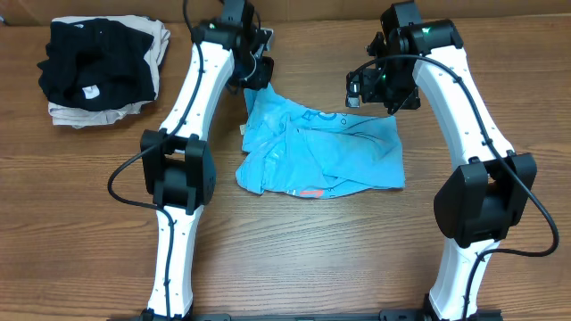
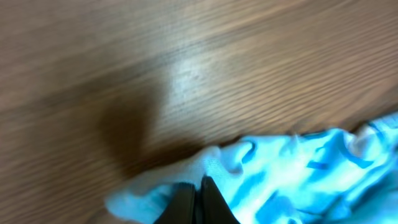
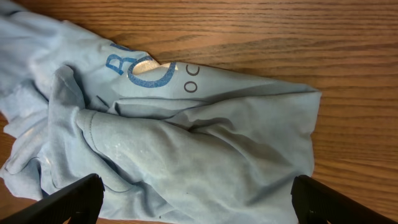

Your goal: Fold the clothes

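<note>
Looking down from overhead first: the light sky-blue soft T-shirt (image 1: 321,152) is lying crumpled mid-way on the brown wooden table (image 1: 89,223), between the two arms. It's well apart from the black garment (image 1: 89,58) piled on a beige folded garment (image 1: 107,114) in the far left corner. The left gripper (image 1: 252,85) is lifting the shirt's far left edge, while the right gripper (image 1: 382,89) is hovering over the far right edge.

Left wrist view, bit blurry: the left gripper (image 2: 198,199) is pinching shut on the T-shirt's (image 2: 298,174) edge, I'm guessing to grab a corner for spreading it flat.

Right wrist view: the right gripper (image 3: 196,202) is hanging with its fingers wide apart above the T-shirt (image 3: 186,137), holding nothing. It's probably lining up for the opposite corner.
</note>
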